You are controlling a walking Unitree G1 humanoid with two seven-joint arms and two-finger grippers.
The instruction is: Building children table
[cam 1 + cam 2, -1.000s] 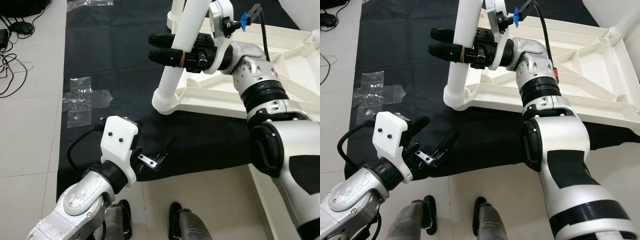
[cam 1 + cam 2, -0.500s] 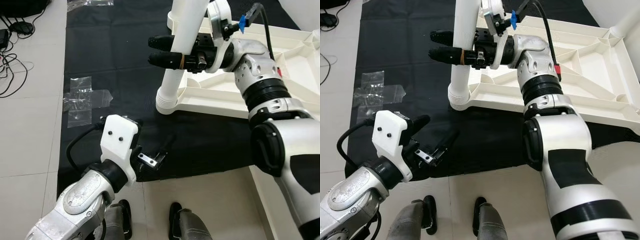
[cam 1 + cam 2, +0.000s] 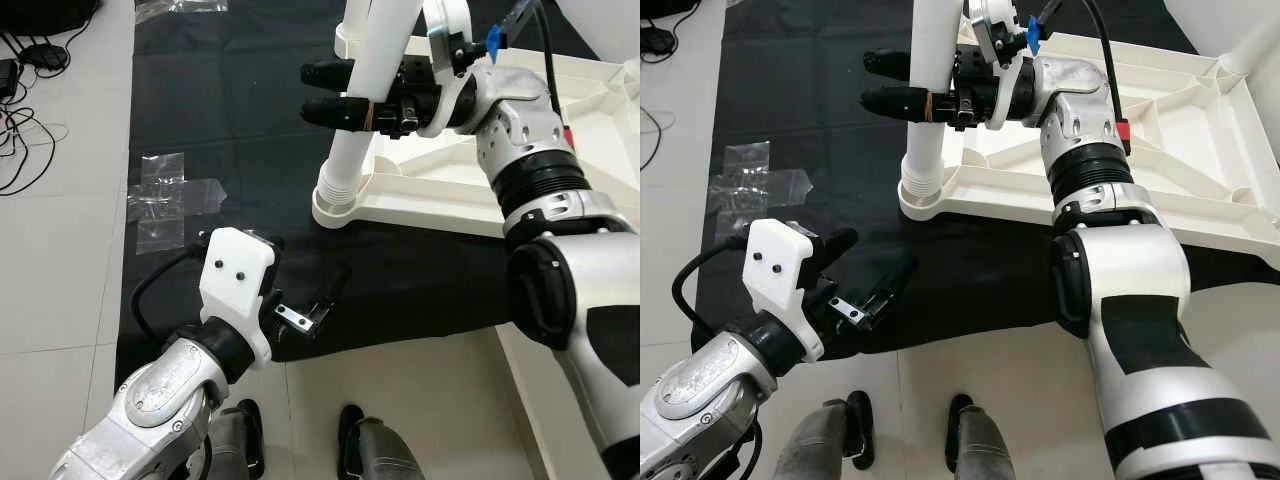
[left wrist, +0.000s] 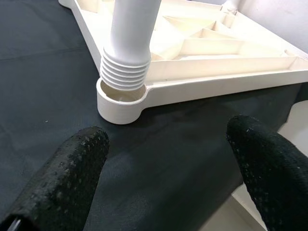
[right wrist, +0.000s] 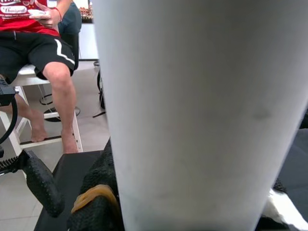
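Right wrist view: seated person (image 5: pixel 45 57) behind gripped table leg (image 5: pixel 202 110)

A wide white table leg (image 5: pixel 202 110) stood very close to the camera, with a black finger (image 5: pixel 98 202) pressed against it and an orange band around that finger. Behind it, a person (image 5: pixel 45 53) in a red shirt and black shorts sat on a white stool (image 5: pixel 29 77), bare legs above the pale floor (image 5: pixel 57 159).

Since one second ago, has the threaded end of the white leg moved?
Yes. The threaded end of the white leg, held by the right gripper, has shifted slightly at the tabletop's corner socket.
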